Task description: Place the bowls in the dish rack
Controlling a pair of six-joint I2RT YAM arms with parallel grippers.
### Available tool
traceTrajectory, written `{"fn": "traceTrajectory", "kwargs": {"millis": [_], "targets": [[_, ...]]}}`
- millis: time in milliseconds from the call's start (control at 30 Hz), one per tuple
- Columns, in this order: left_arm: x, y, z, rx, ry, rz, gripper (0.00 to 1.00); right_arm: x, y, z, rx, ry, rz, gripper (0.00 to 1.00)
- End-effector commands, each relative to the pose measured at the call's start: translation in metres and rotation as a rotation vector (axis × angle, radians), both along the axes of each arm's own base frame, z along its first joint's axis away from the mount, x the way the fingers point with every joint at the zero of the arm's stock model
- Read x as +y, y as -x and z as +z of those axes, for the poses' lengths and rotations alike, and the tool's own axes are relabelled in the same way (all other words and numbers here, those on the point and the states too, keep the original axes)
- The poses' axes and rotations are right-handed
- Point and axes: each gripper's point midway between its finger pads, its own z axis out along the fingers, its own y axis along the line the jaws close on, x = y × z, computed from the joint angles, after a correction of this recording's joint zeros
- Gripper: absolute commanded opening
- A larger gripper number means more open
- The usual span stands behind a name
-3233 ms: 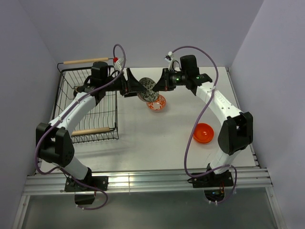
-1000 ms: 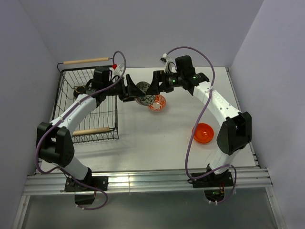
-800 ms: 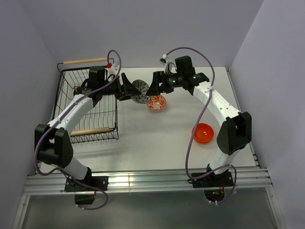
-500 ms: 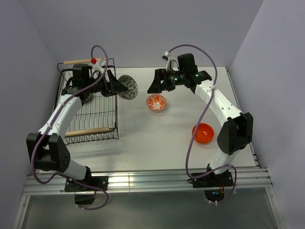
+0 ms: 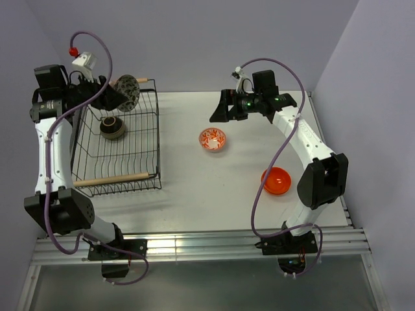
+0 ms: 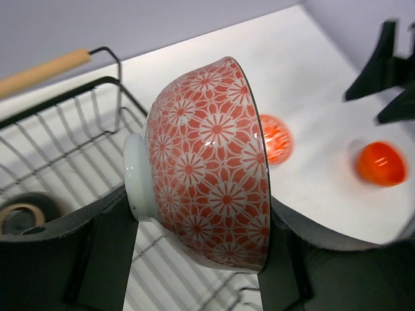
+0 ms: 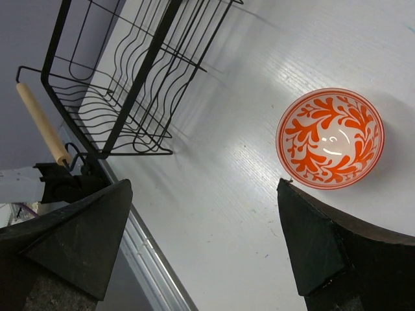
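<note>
Here, floral bowl (image 6: 207, 162), black dish rack (image 5: 113, 179)

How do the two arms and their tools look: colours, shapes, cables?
The left arm and right arm have white tube-like links, black blocky joints and a loose purple cable. The left tool and right tool carry flat black wedge-shaped fingers.

Four bowls in all: one floral-sided bowl (image 6: 207, 162), one tan-brown bowl (image 5: 113, 127), one red-and-white patterned bowl (image 5: 213, 139), one plain orange bowl (image 5: 277, 181). One black wire dish rack (image 5: 157, 139), with two wooden rod handles: near handle (image 5: 113, 179), far handle (image 6: 42, 71). Two pincers: left pincer (image 5: 118, 97), right pincer (image 5: 216, 111). One counter (image 5: 214, 194).
</note>
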Motion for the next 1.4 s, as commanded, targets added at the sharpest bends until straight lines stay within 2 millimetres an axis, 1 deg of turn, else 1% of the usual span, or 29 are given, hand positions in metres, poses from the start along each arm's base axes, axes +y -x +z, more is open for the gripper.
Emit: {"fn": "traceTrajectory", "kwargs": {"millis": [0,33,67,133,233,300,400,467,500,533,567,600,633,700,733,767,833,900,933,1000,1033,1100,1133,1167,1200,1267,1300,1367], "targets": [[0.011,0.0,-0.003,-0.14,-0.228,-0.09,0.0,-0.005,0.001,0.027,-0.074,-0.011,-0.001,1.0],[0.017,-0.002,-0.012,-0.158,-0.29,-0.099,0.0,-0.005,0.001,0.027,-0.074,-0.01,-0.002,1.0],[0.02,-0.004,-0.015,-0.17,-0.316,-0.096,0.0,-0.005,0.0,0.026,-0.072,-0.01,-0.005,1.0],[0.026,-0.008,-0.023,-0.185,-0.362,-0.098,0.0,-0.005,-0.001,0.024,-0.065,-0.01,-0.008,1.0],[0.031,-0.014,-0.041,-0.176,-0.403,-0.103,0.0,-0.006,-0.003,0.02,-0.057,-0.004,-0.017,1.0],[0.036,-0.02,-0.045,-0.197,-0.438,-0.101,0.0,-0.006,-0.002,0.018,-0.052,-0.002,-0.019,1.0],[0.045,-0.029,-0.059,-0.214,-0.509,-0.105,0.0,-0.007,-0.003,0.013,-0.045,0.005,-0.022,1.0],[0.048,-0.035,-0.072,-0.21,-0.535,-0.113,0.0,-0.007,-0.003,0.01,-0.035,0.007,-0.025,1.0],[0.053,-0.04,-0.076,-0.228,-0.578,-0.119,0.0,-0.006,-0.004,0.009,-0.034,0.007,-0.025,1.0],[0.054,-0.04,-0.084,-0.233,-0.604,-0.131,0.0,-0.007,-0.004,0.009,-0.035,0.008,-0.028,1.0],[0.055,-0.041,-0.087,-0.25,-0.635,-0.137,0.0,-0.006,-0.004,0.008,-0.032,0.01,-0.026,1.0],[0.059,-0.048,-0.084,-0.319,-0.706,-0.137,0.0,-0.007,-0.005,0.008,-0.032,0.012,-0.03,1.0],[0.058,-0.044,-0.094,-0.33,-0.733,-0.149,0.0,-0.007,-0.005,0.006,-0.03,0.014,-0.031,1.0],[0.059,-0.048,-0.097,-0.4,-0.814,-0.173,0.0,-0.007,-0.006,0.006,-0.027,0.015,-0.034,1.0],[0.056,-0.046,-0.105,-0.407,-0.837,-0.196,0.0,-0.006,-0.006,0.005,-0.024,0.016,-0.033,1.0],[0.053,-0.047,-0.109,-0.42,-0.862,-0.216,0.0,-0.007,-0.008,0.001,-0.015,0.02,-0.037,1.0],[0.047,-0.05,-0.116,-0.452,-0.902,-0.253,0.0,-0.007,-0.008,0.0,-0.012,0.021,-0.038,1.0],[0.047,-0.053,-0.121,-0.494,-0.963,-0.288,0.0,-0.007,-0.009,-0.002,-0.008,0.023,-0.039,1.0],[0.043,-0.054,-0.127,-0.514,-0.993,-0.302,0.0,-0.007,-0.008,-0.002,-0.007,0.026,-0.039,1.0],[0.042,-0.056,-0.127,-0.584,-1.071,-0.318,0.0,-0.008,-0.01,-0.004,-0.007,0.033,-0.041,1.0],[0.037,-0.058,-0.134,-0.612,-1.101,-0.318,0.0,-0.008,-0.01,-0.005,-0.004,0.034,-0.041,1.0],[0.028,-0.058,-0.141,-0.648,-1.146,-0.358,0.0,-0.008,-0.011,-0.006,-0.003,0.038,-0.044,1.0],[0.027,-0.057,-0.149,-0.644,-1.161,-0.376,0.0,-0.008,-0.01,-0.006,0.002,0.038,-0.041,1.0],[0.027,-0.06,-0.148,-0.665,-1.19,-0.373,0.0,-0.008,-0.012,-0.007,0.002,0.04,-0.043,1.0],[0.023,-0.063,-0.151,-0.674,-1.194,-0.38,0.0,-0.008,-0.012,-0.006,-0.002,0.04,-0.041,1.0],[0.023,-0.068,-0.15,-0.687,-1.198,-0.362,0.0,-0.008,-0.013,-0.007,0.004,0.041,-0.041,1.0],[0.024,-0.073,-0.154,-0.679,-1.202,-0.363,0.0,-0.008,-0.013,-0.008,0.003,0.043,-0.041,1.0],[0.026,-0.08,-0.148,-0.686,-1.205,-0.348,0.0,-0.008,-0.013,-0.009,0.005,0.045,-0.04,1.0]]}}
